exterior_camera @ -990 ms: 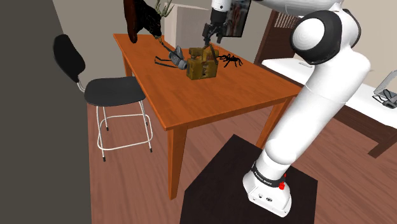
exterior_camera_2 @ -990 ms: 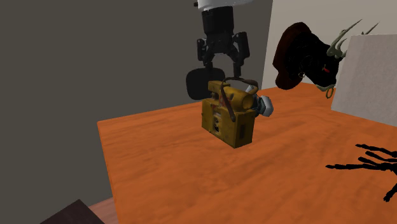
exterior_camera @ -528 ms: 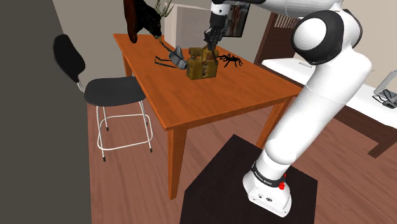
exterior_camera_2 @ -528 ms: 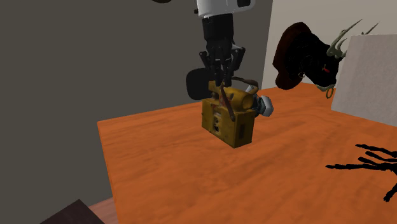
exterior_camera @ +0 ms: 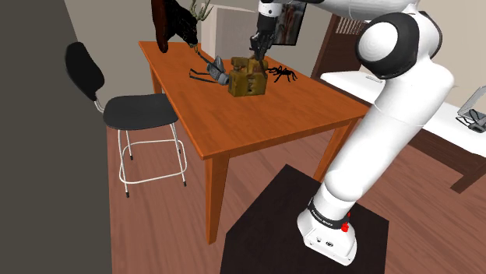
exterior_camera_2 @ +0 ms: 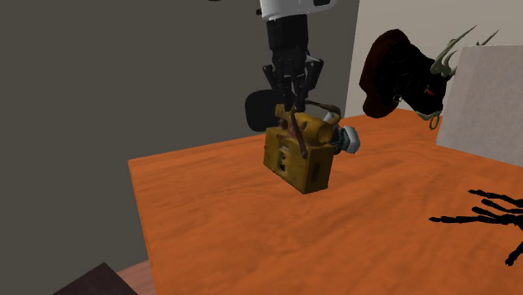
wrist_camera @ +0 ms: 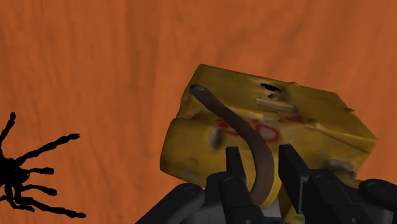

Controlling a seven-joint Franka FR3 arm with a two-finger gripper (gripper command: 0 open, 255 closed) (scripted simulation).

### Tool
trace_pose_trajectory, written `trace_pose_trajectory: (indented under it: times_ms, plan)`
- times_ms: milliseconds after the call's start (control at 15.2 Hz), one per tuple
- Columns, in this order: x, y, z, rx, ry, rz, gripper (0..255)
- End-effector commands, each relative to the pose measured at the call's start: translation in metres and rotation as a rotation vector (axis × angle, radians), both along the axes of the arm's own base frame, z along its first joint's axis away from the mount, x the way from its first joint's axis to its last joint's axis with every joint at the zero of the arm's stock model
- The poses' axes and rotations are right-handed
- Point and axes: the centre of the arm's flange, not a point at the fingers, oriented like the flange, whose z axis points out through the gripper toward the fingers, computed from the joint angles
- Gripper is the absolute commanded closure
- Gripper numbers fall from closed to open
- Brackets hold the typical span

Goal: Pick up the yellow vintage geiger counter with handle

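The black pincer (exterior_camera_2: 292,109) held the thin brown handle (wrist_camera: 248,137) of the boxy yellow geiger counter (exterior_camera_2: 298,157); the box hung tipped near the orange tabletop's (exterior_camera_2: 235,235) middle; it might swing and slip out, since the grip was small.

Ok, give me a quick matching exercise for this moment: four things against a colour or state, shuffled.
1 geiger counter
2 spider
3 chair
4 gripper

A black seat, white legs
B shut on the brown handle
C yellow, tilted
D all black, legs spread

Pairs: 1-C, 2-D, 3-A, 4-B
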Motion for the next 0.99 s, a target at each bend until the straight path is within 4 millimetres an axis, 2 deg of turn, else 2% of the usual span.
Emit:
trace_pose_trajectory:
  times_ms: [0, 792, 924]
  plan:
    - [-0.001, 0.000, 0.010, 0.000, -0.002, 0.000, 255]
    - [-0.001, 0.000, 0.074, 0.000, -0.002, 0.000, 255]
    - [-0.001, 0.000, 0.075, 0.000, -0.002, 0.000, 255]
